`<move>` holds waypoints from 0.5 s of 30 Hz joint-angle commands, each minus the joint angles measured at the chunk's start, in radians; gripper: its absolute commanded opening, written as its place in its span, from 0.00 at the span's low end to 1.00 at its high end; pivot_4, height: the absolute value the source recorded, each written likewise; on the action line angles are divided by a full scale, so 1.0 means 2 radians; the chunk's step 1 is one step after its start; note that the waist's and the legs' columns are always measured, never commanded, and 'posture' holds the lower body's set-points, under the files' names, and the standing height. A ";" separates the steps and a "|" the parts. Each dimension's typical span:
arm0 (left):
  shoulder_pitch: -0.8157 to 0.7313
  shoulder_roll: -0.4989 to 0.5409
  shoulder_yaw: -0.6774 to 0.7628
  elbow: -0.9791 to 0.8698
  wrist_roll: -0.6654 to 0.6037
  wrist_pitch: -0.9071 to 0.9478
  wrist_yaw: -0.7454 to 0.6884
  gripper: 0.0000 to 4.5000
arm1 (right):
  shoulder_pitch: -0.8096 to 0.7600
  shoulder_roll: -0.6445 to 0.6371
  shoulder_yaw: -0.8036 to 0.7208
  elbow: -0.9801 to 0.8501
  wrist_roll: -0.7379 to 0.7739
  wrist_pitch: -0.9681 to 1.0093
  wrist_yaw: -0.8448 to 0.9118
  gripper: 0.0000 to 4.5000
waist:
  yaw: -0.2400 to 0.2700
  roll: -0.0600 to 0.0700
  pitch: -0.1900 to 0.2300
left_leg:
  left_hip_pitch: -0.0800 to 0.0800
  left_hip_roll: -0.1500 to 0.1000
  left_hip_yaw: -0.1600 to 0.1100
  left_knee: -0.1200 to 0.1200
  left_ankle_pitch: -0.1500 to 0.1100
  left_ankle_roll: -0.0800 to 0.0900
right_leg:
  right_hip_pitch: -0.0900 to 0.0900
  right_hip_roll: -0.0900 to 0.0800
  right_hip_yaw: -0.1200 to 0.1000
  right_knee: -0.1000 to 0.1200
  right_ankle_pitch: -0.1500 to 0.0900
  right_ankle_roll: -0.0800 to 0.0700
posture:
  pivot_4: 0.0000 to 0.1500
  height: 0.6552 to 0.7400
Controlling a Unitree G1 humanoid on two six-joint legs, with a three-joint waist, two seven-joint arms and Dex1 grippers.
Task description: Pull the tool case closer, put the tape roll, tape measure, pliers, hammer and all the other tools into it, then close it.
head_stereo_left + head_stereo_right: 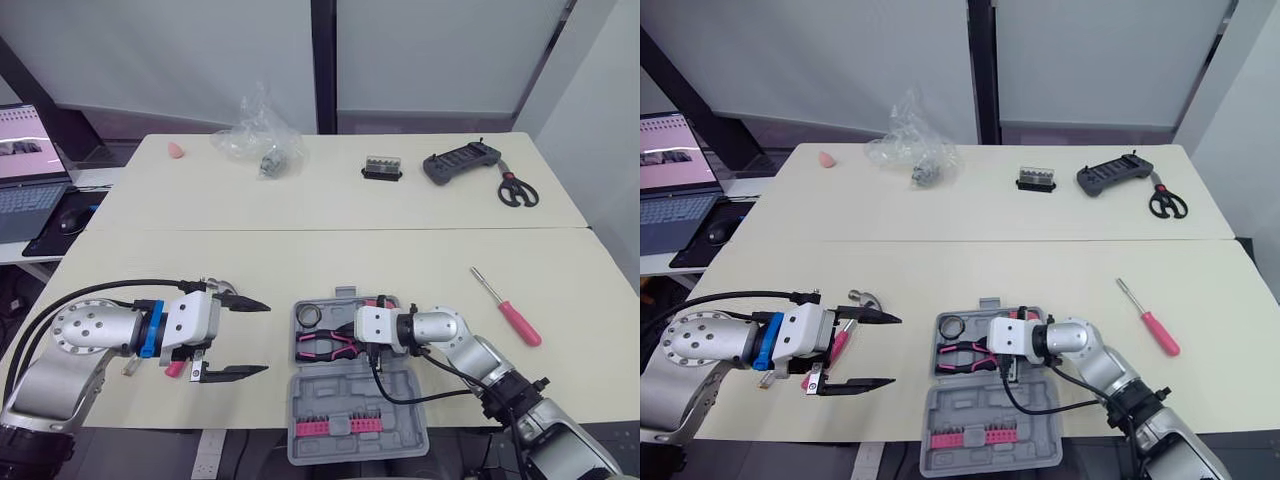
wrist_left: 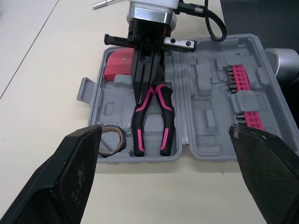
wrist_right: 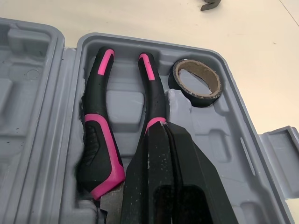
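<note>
The grey tool case [image 1: 392,397] lies open at the table's near edge. In its tray are the black and pink pliers [image 2: 163,121], the tape roll [image 2: 112,145] and a red tape measure [image 2: 118,65]. My right gripper [image 3: 161,128] is shut and reaches low over the pliers, its tips above one handle. Left of the case, my left gripper [image 1: 266,338] hangs open with nothing in it. The hammer [image 1: 839,344], pink-handled, lies on the table under it. A pink-handled screwdriver [image 1: 506,306] lies to the right of the case.
A row of pink bits [image 1: 336,427] sits in the case lid. On the far table are scissors [image 1: 517,190], a black controller [image 1: 459,162], a small bit box [image 1: 381,168] and a crumpled plastic bag [image 1: 258,140]. A laptop [image 1: 25,170] stands far left.
</note>
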 commanded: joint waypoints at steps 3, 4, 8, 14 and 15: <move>0.008 -0.003 0.013 -0.009 -0.003 -0.005 0.011 1.00 | 0.021 0.004 -0.025 0.020 0.024 0.024 0.004 0.01 | 0.000 0.000 0.000 | 0.001 0.001 0.000 0.000 0.000 0.000 | 0.001 0.001 0.000 0.000 0.000 0.000 | 1.00 1.00; 0.007 -0.004 0.018 -0.008 -0.009 0.004 0.017 1.00 | 0.020 0.009 -0.046 -0.005 0.054 0.030 0.009 0.01 | 0.001 0.000 0.000 | 0.001 0.001 0.000 0.000 0.000 0.000 | 0.001 0.001 0.000 0.000 0.000 0.000 | 1.00 1.00; 0.003 0.003 0.044 -0.004 -0.047 0.066 0.033 1.00 | -0.002 -0.030 -0.119 -0.097 0.145 0.090 0.060 0.13 | 0.001 0.001 0.001 | -0.002 0.001 0.000 0.001 0.000 0.000 | -0.002 0.001 0.000 0.000 0.000 -0.001 | 1.00 1.00; 0.004 0.046 0.128 0.063 -0.068 0.135 0.035 1.00 | 0.004 -0.168 -0.251 -0.165 0.272 0.188 0.149 0.45 | 0.001 0.002 0.002 | -0.004 0.002 -0.001 -0.001 0.000 0.000 | -0.004 0.002 -0.001 0.000 0.001 -0.001 | 1.00 1.00; 0.005 0.056 0.145 0.078 -0.066 0.143 0.035 1.00 | 0.012 -0.196 -0.273 -0.160 0.280 0.194 0.164 0.50 | 0.001 0.002 0.002 | -0.004 0.002 -0.001 -0.001 0.000 0.000 | -0.004 0.002 -0.001 0.000 0.001 -0.001 | 1.00 1.00</move>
